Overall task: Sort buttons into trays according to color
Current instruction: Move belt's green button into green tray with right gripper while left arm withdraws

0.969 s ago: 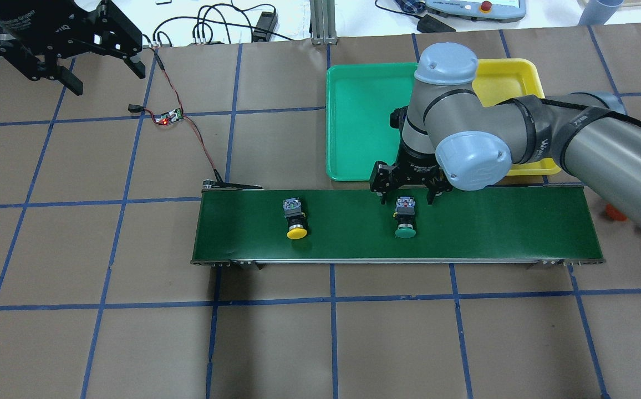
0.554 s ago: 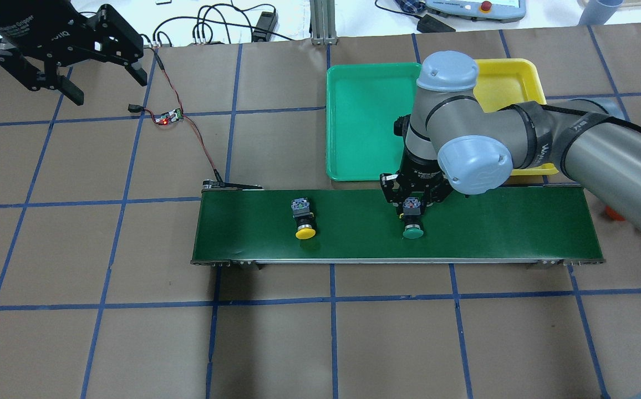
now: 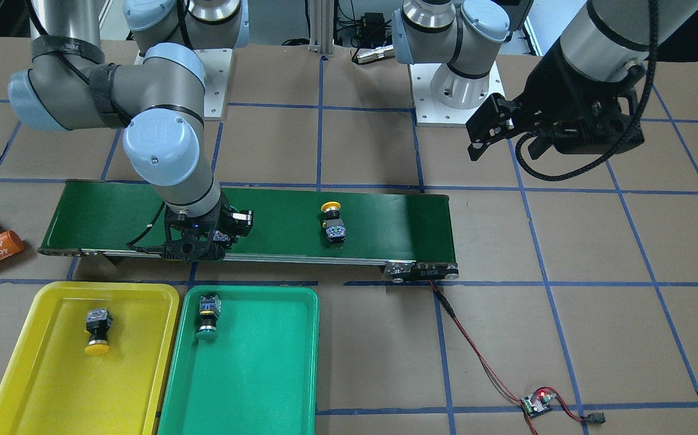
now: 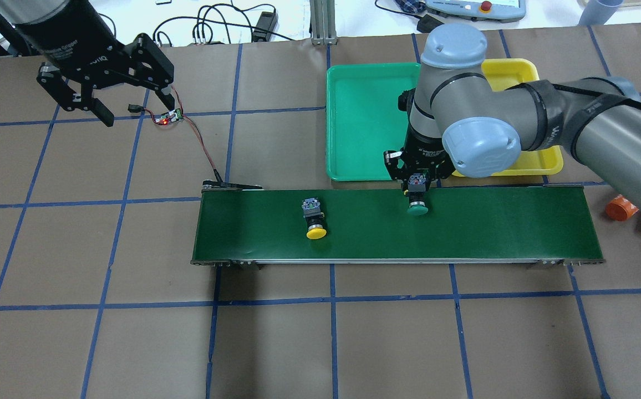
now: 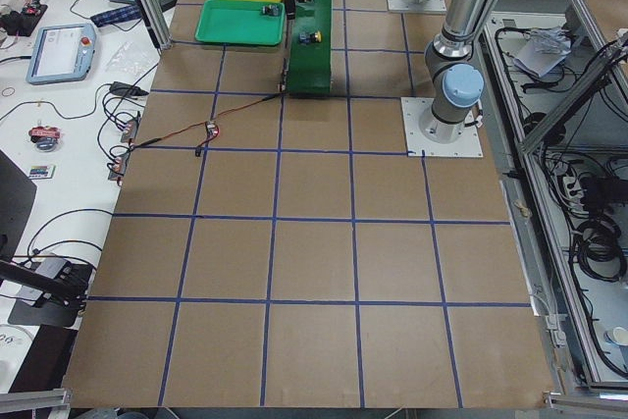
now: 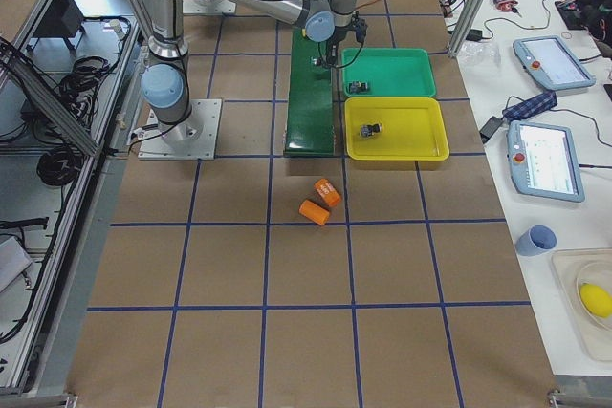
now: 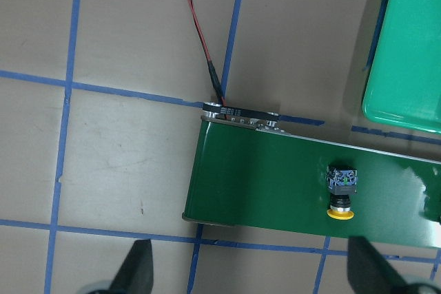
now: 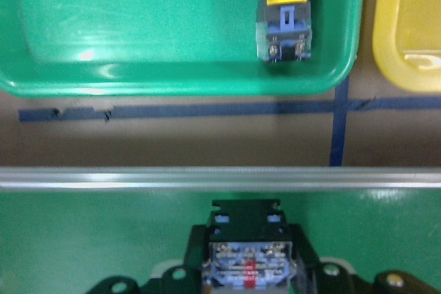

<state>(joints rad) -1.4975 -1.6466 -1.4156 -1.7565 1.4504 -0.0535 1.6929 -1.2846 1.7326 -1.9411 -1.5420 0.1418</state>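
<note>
**Holding green button (image 4: 418,208) at belt (image 4: 498,221) edge; green tray (image 4: 354,116) next**

Right gripper (image 4: 417,188) pinches the green button by its terminal block, cap pointing back over the belt; it is still over the belt, near the edge facing the trays. Left gripper (image 4: 136,110) empty, jaws spread, hovering over the table well apart from the work. Yellow button (image 4: 315,223) lies on the belt, untouched. One sorted green (image 3: 207,315) sits in the green tray; one sorted yellow (image 3: 96,332) in the yellow tray (image 3: 35,386).

Risks:
- The rail (image 8: 220,177) and the tray rim lie between gripper and tray floor; a low carry could knock the button loose.
- The grip is on the block only; the overhanging cap could twist it out.
- The sorted green sits almost straight ahead, in the tray corner by the belt; a release there would land on it.
- The yellow tray is just beside; drift that way means the wrong colour.

Room: the tray floor is bare away from that corner; aim there.
</note>
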